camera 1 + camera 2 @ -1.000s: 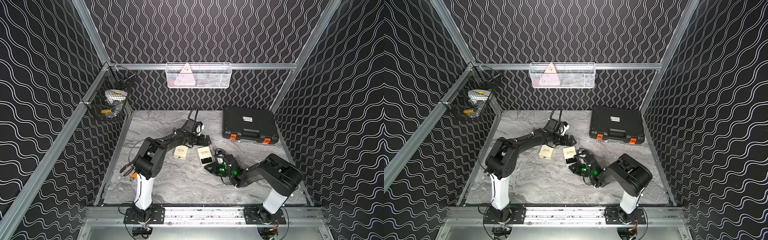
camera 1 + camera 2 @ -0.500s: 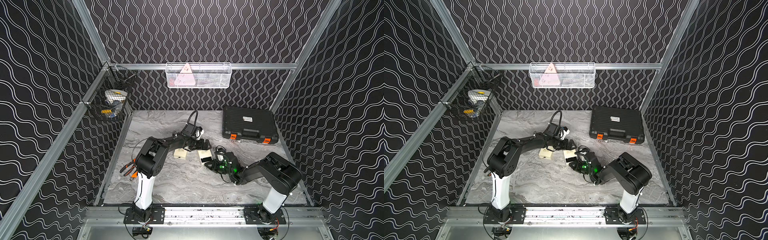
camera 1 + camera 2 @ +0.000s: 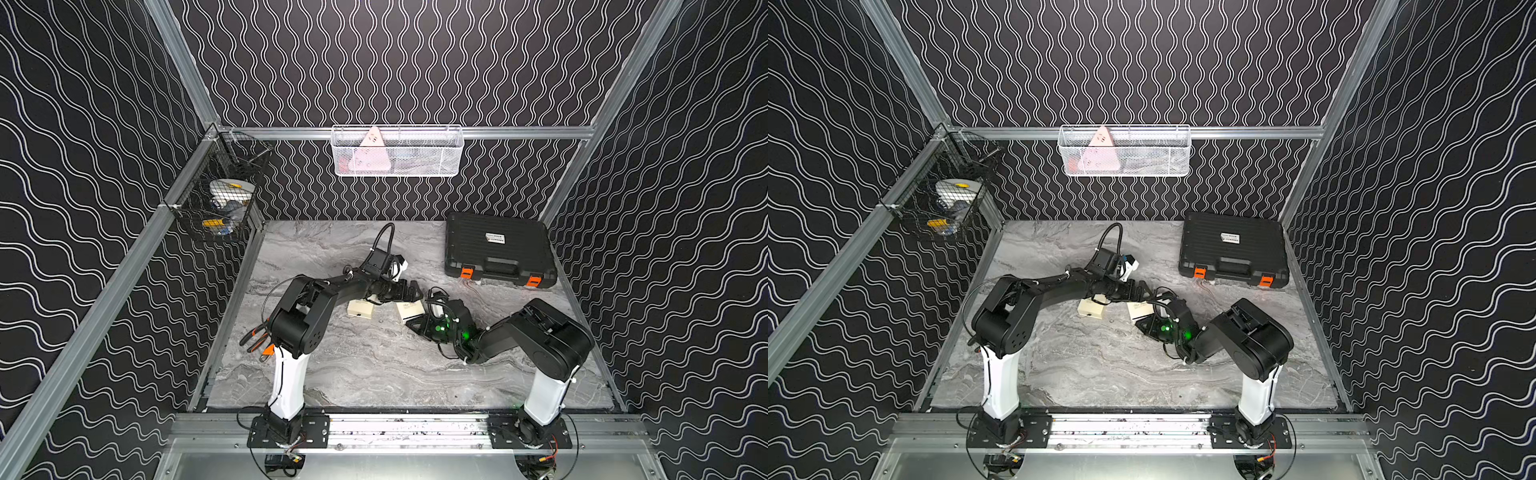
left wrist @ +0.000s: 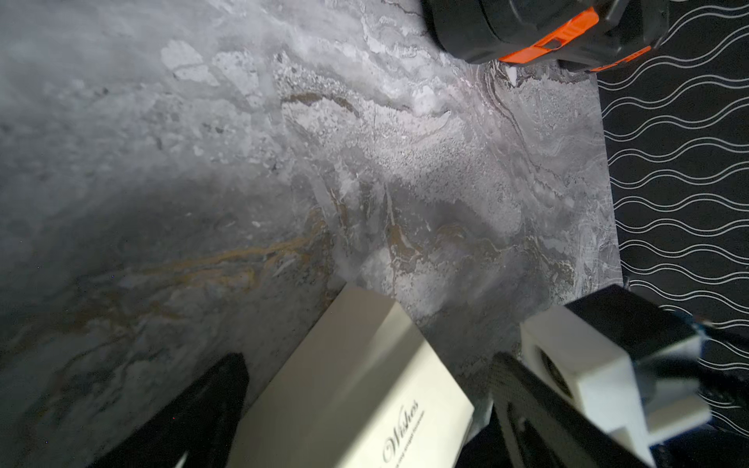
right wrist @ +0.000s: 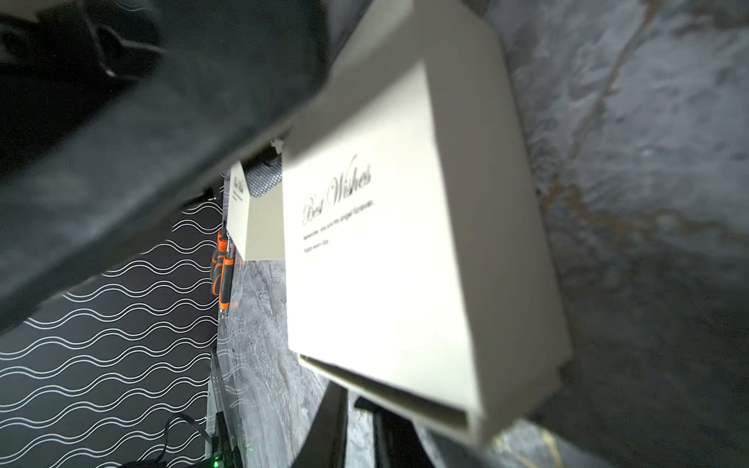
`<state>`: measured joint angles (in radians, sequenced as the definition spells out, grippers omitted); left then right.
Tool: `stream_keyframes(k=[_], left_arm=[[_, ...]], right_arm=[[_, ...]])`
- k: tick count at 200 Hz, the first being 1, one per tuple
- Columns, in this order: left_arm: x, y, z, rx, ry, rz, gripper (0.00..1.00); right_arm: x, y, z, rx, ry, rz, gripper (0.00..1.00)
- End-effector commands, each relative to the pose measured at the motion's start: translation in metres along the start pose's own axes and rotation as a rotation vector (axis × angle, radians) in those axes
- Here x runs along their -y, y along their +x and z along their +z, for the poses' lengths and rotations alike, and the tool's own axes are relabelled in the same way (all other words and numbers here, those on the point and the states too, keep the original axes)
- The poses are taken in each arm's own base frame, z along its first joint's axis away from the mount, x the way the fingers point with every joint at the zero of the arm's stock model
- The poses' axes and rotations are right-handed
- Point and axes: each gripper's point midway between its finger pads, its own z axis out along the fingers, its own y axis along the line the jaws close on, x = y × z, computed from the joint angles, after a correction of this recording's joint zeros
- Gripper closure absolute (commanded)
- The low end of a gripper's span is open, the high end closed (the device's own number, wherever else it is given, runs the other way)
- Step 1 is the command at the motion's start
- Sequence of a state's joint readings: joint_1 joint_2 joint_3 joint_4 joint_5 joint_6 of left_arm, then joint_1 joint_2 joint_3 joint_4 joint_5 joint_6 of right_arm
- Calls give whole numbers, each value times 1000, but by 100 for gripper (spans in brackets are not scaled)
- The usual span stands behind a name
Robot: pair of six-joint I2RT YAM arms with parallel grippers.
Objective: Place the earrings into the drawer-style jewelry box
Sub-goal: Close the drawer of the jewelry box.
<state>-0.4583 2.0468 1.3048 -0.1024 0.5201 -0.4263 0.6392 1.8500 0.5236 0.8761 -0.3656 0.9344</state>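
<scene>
both grippers crowd one cream box, earrings nowhere to be made out

the earrings cannot be made out in any view, so their place cannot be told. the jewelry box, lettered "best wishes", lies on the marble table, partly covered in both top views by the left gripper; both wrist views blur it and cut it off. a second cream box sits just beside it, partly under the left arm. the left arm stretches low across the table, its fingers spread wide on either side of the jewelry box. the right arm is folded low, the right gripper at the box's near end with fingers close together; whether they pinch anything cannot be told.
</scene>
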Motion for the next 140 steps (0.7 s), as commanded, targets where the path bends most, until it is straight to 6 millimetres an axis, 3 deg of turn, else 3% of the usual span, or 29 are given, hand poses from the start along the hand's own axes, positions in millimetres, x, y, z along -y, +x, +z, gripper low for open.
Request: stream_keyframes(k=[1, 56, 73, 113, 140], left_arm=[[-3, 6, -1, -20, -8, -28, 1], [-5, 6, 0, -19, -20, -30, 1], [-2, -3, -8, 2, -43, -6, 1], [23, -51, -59, 133, -124, 89, 1], [23, -62, -102, 228, -207, 103, 1]], right_arm=[[-11, -8, 2, 25, -47, 0, 82], [-10, -8, 2, 24, -52, 9, 80], [-12, -2, -5, 9, -65, 24, 77], [-16, 13, -51, 4, -19, 12, 67], [-14, 5, -79, 52, 95, -57, 61]])
